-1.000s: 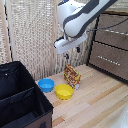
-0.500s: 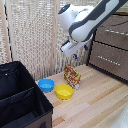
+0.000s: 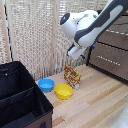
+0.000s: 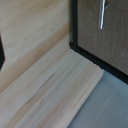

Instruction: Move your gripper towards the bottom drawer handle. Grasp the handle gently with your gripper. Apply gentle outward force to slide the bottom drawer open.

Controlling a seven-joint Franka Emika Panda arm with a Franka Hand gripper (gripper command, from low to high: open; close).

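We count one white robot arm (image 3: 92, 27) in the exterior view, entering from the upper corner on the exterior view's right. Its gripper (image 3: 76, 52) hangs in the air above the worktop (image 3: 95, 102), near the cabinet (image 3: 111, 50). The gripper is small and blurred there, and the wrist view does not show it, but the jaws stand wide open.

On the cabinet we count two dark brown drawer fronts in view, each with one thin silver bar. The two drawer fronts are about equally tall, and the bottom drawer handle (image 3: 106, 59) lies across it as a horizontal bar. The drawer front sits flush with the cabinet. The gripper is apart from the handle, toward the exterior view's left of it.

On the worktop we count two bowls: one blue bowl (image 3: 46, 84) and one yellow bowl (image 3: 64, 91), just beside each other. Both bowls are empty. One red and yellow packet (image 3: 72, 76) stands upright just behind the yellow bowl. One black bin (image 3: 17, 102) with an open top fills the lower corner on the exterior view's left.

The wrist view shows the handle (image 4: 102, 13) close up against a dark drawer front (image 4: 107, 35), plus light wood boards (image 4: 47, 75). It shows no bowls, packet or bin.
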